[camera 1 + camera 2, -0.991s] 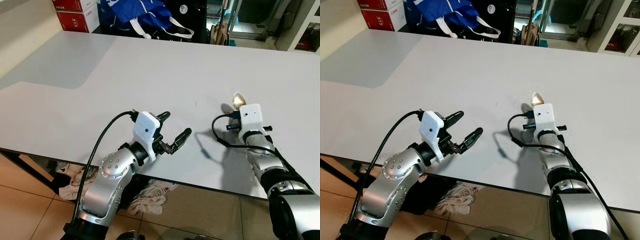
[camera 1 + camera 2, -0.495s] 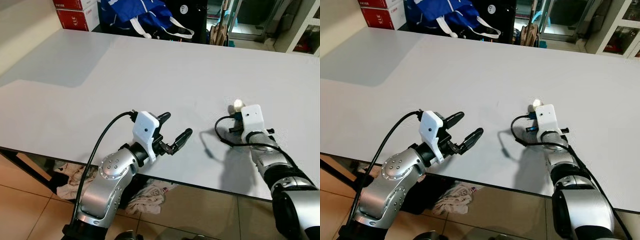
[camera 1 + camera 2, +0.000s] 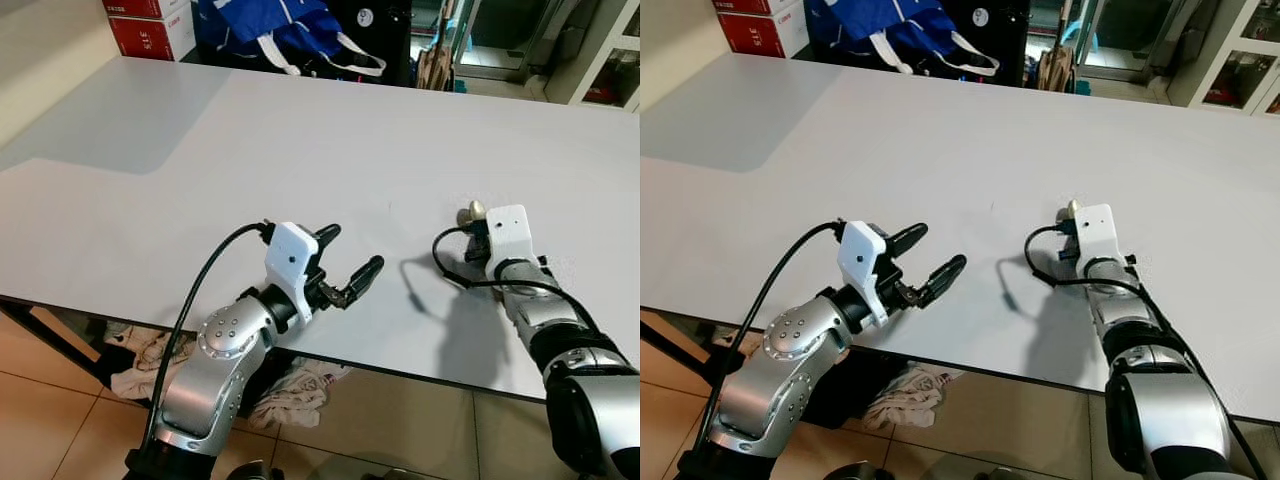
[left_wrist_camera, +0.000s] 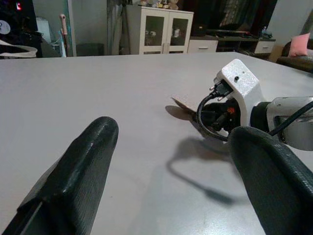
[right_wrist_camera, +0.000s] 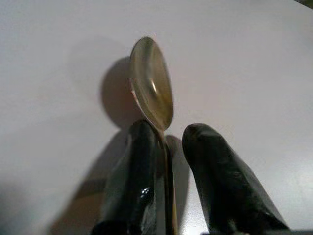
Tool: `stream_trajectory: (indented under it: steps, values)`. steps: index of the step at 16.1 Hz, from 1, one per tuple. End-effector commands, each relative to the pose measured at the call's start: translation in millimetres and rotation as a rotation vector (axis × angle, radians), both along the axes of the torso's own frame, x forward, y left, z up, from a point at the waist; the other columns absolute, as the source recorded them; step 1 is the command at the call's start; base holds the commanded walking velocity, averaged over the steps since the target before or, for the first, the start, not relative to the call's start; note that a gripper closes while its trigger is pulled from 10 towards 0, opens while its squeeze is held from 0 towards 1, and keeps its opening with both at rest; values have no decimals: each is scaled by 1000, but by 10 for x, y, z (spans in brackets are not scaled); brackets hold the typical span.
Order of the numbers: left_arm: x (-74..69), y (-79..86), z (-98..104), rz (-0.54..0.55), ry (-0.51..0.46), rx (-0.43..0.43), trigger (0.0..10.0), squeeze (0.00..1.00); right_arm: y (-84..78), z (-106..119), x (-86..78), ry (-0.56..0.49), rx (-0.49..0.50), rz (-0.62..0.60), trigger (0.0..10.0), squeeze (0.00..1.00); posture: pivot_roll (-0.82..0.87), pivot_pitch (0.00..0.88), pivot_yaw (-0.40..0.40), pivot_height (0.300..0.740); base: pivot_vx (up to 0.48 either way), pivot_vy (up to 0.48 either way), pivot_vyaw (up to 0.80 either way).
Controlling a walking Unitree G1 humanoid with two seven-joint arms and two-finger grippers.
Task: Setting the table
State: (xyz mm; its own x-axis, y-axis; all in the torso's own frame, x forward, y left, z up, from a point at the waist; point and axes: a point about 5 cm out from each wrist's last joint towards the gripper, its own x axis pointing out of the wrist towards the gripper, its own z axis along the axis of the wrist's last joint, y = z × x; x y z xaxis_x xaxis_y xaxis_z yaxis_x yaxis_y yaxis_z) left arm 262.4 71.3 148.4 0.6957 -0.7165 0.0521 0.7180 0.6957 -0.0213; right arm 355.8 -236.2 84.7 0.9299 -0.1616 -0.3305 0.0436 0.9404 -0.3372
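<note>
A gold spoon [image 5: 151, 83] sticks out from between the two black fingers of my right gripper [image 5: 168, 129], which is slightly open around its handle. The spoon's bowl [image 3: 471, 211] is tilted on edge, low over the white table [image 3: 300, 130] at its front right. Much of the right gripper [image 3: 478, 222] is hidden behind its white wrist box. My left gripper [image 3: 355, 247] hovers open and holding nothing near the table's front edge, pointing toward the right gripper. In the left wrist view the spoon [image 4: 183, 105] pokes out beside the right wrist.
A blue bag [image 3: 270, 25] and red boxes [image 3: 145, 25] sit beyond the table's far edge. Crumpled cloth [image 3: 300, 385] lies on the tiled floor under the front edge. White cabinets [image 4: 159, 32] stand behind the table in the left wrist view.
My right gripper has come down toward the table with the spoon, so the spoon's bowl now sits lower. The left gripper has stayed put.
</note>
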Motion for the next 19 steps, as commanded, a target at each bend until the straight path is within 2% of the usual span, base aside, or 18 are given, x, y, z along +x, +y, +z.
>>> stream_trajectory:
  steps: [1, 12, 13, 14, 16, 19]
  values:
    - [-15, -20, 21, -6, -6, -1, 10000, 0, -35, 9, 2, 19, 13, -16, 10000, 1000, 33, 55, -11, 740, 0, 0, 0]
    - [-25, -68, 18, -18, -3, -6, 10000, 0, 23, 39, 26, 2, -10, 19, 10000, 1000, 19, 52, -10, 740, 0, 0, 0]
    - [-22, -69, 18, -19, -3, -5, 10000, 0, 29, 39, 28, 4, -9, 19, 10000, 937, 19, 51, -11, 740, 0, 0, 0]
    - [-16, -66, 16, -19, -2, -4, 10000, 0, 50, 39, 34, 7, 4, 27, 10000, 0, 21, 51, -12, 740, 0, 0, 0]
    - [-1, -57, 17, -15, -1, -4, 10000, 0, 98, 19, 30, 11, 80, 42, 10000, 0, 19, 52, -12, 740, 0, 0, 0]
    - [12, -61, 20, -17, -1, -4, 10000, 0, 98, 24, 26, 0, 84, 42, 10000, 0, 16, 51, -11, 740, 0, 0, 0]
